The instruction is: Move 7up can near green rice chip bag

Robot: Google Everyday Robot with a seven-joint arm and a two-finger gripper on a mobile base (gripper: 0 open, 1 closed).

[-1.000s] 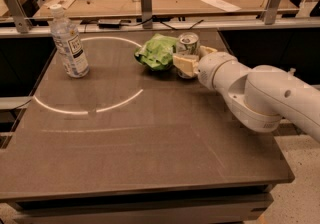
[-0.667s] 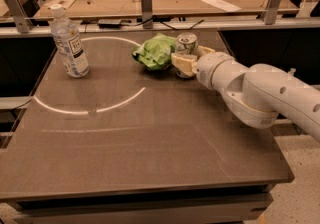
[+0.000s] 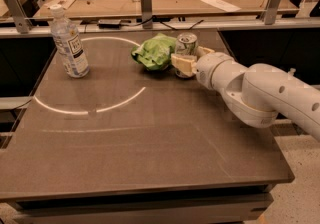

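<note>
Two tan fingers [image 3: 181, 64] of your gripper [image 3: 189, 59] sit on either side of the 7up can [image 3: 186, 45] and are opening at its lower part. You see the can upright, its long axis vertical and its top pointing up. It stands at the far right part of the table [image 3: 150, 158], just beside the green rice chip bag [image 3: 154, 52]. The water bottle [image 3: 69, 43] stands upright, well apart, at the far left.

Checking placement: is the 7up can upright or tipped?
Upright. The can stands on its base on the table, top rim up, right beside the bag, with the gripper at its lower part.
</note>
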